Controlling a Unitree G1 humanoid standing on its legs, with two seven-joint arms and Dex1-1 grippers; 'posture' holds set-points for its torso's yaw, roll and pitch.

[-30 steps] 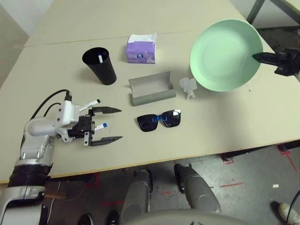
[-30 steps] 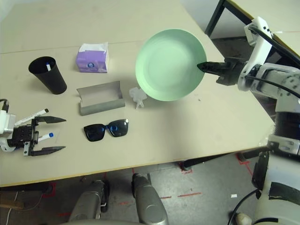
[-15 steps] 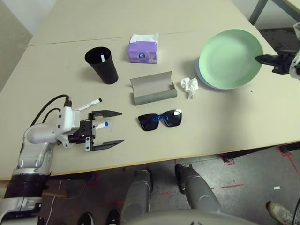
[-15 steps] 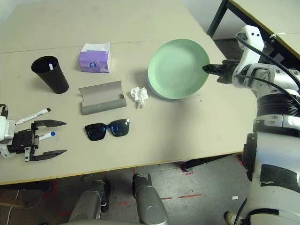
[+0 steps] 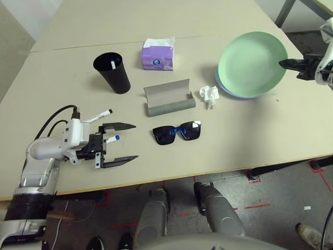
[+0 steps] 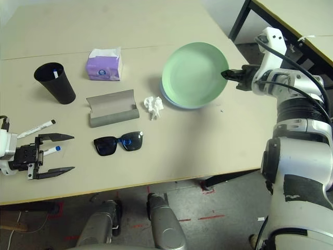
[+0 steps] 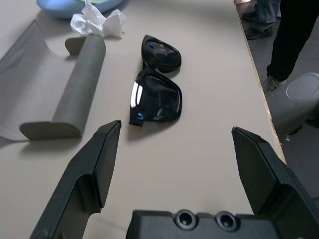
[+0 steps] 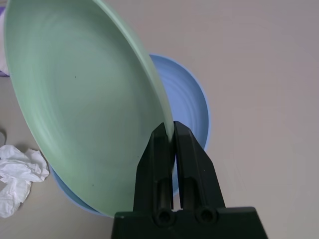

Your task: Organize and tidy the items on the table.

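Plates sit at about two o'clock on the pale beige table (image 5: 156, 21): a green plate (image 5: 250, 61), tilted, is pinched at its rim by the right gripper (image 8: 169, 133), whose jaws are clenched on it, and its lower edge hangs over a light-blue plate (image 8: 187, 107) lying flat beneath. Just beside them, toward the centre, lies a crumpled white tissue (image 5: 208, 95). At the table's centre rests an open grey glasses case (image 5: 167, 98), with black sunglasses (image 5: 177, 133) near it at six o'clock. At twelve o'clock stands a purple tissue box (image 5: 156, 54); at ten o'clock a black cup (image 5: 111, 73) holds a marker. At eight o'clock the left gripper (image 5: 120, 141) hovers with jaws released and wide apart, grasping nothing; a blue-capped marker (image 5: 111, 139) lies between its fingers, and a black-capped marker (image 5: 99, 115) lies just beside it.
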